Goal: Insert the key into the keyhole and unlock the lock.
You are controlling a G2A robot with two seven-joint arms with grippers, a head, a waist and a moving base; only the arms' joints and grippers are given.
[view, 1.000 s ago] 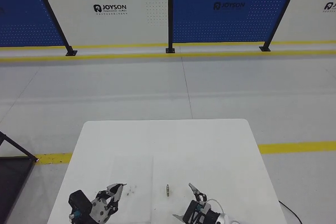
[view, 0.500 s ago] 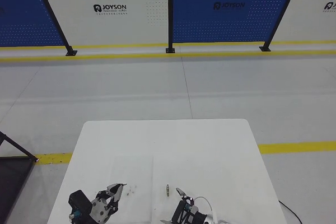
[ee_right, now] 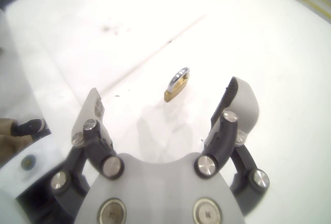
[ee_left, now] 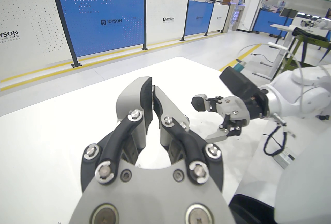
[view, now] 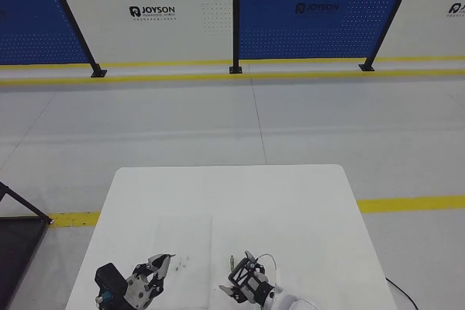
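A small brass padlock (ee_right: 177, 87) with a silver shackle rests on the white table (view: 279, 209), near its front edge. My right gripper (ee_right: 165, 90) is open just behind the padlock, one finger on either side and clear of it. From above, that padlock (view: 231, 263) is right at the tips of the right gripper (view: 235, 273). My left gripper (ee_left: 152, 91) is shut, its black pads pressed together, and I see nothing between them. It hovers at the front left of the table (view: 160, 262). The right gripper (ee_left: 207, 120) also appears in the left wrist view, off to the side.
Dark smudges (view: 178, 262) mark the table between the two grippers. A faint seam (ee_right: 165, 46) runs across the tabletop past the padlock. A black metal frame (view: 12, 205) stands off the table's left side. A black cable (ee_left: 274, 139) hangs by the right arm.
My right gripper has moved left across the table's front edge until its open fingers reach the padlock. The left gripper has not moved.
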